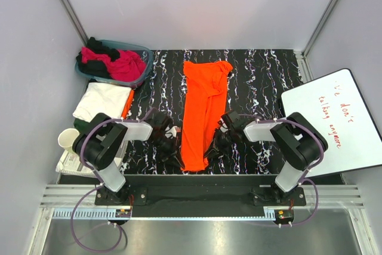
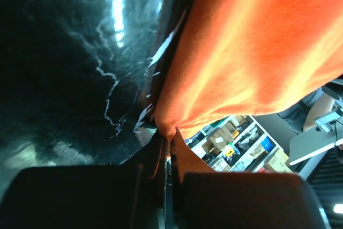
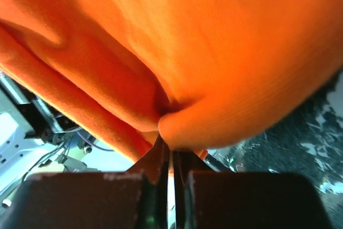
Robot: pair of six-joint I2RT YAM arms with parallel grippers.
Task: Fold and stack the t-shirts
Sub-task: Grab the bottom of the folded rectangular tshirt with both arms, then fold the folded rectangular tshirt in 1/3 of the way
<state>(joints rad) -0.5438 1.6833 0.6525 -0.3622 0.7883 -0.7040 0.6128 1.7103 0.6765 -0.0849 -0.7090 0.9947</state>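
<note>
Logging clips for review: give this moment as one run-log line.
item: orange shirt, on table | left gripper: shut on its near left edge | right gripper: shut on its near right edge

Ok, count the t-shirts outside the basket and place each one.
3: the orange t-shirt mid-table; a folded white t-shirt at left; an orange cloth edge beside it, likely a third. Others may be hidden underneath.
</note>
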